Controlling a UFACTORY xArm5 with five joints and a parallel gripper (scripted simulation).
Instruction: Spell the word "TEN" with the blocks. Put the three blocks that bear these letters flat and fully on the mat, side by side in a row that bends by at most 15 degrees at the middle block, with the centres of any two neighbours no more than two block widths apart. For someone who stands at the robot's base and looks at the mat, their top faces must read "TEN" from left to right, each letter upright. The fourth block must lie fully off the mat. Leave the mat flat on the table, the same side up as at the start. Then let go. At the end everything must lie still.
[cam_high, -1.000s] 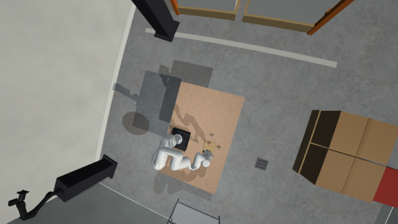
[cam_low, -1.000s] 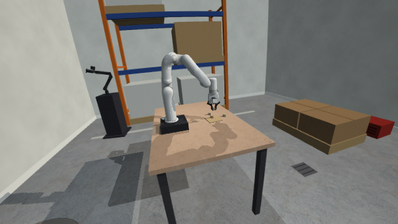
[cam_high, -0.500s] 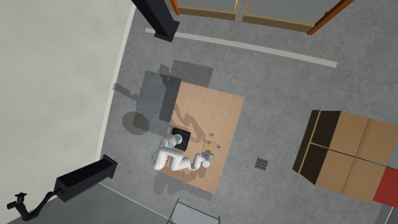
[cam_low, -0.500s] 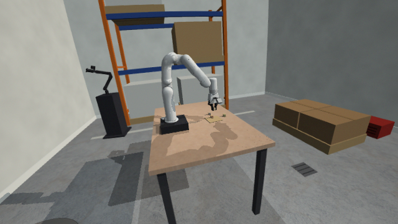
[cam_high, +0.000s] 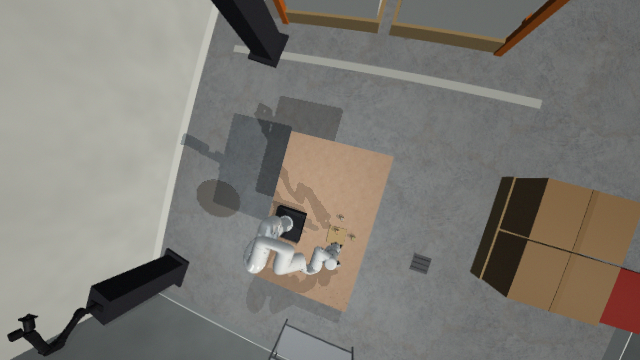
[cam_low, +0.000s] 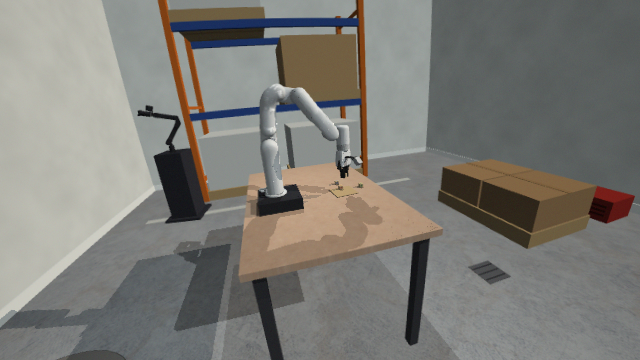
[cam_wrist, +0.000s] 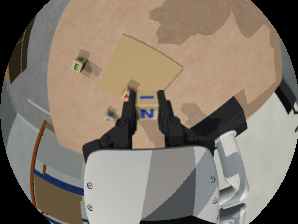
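From above, the white arm (cam_high: 282, 255) (cam_low: 315, 114) (cam_wrist: 234, 165) reaches from its black base over the wooden bench (cam_high: 340, 170) (cam_low: 300, 240) (cam_wrist: 95, 30), and its tool (cam_high: 336, 248) (cam_low: 343, 175) (cam_wrist: 146, 99) is just beside the little tan mat (cam_high: 337, 238) (cam_low: 346, 193) (cam_wrist: 142, 62). One block sits on that mat and two more lie off it; I can't read their letters from up here. Looking from the side, I see the tool pointing down, raised above the bench, but whatever's in its fingers is too small to make out. The wrist view settles it: the tool is pinching the N block (cam_wrist: 147, 112), with a blue N facing the camera and a blue bar on the adjoining face. The E block (cam_wrist: 77, 64), green-lettered, lies off the mat. A red-lettered block (cam_wrist: 127, 94) is at the mat's edge, partly hidden by a finger, and a blue-lettered block (cam_wrist: 110, 116) lies off the mat, its letter unclear.

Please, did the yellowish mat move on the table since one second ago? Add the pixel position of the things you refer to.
No. In the top view, the mat (cam_high: 340, 238) (cam_low: 349, 192) (cam_wrist: 140, 62) shows no visible shift; it lies the same way from the robot's black base (cam_high: 299, 231) (cam_low: 292, 205) (cam_wrist: 227, 117) as before.
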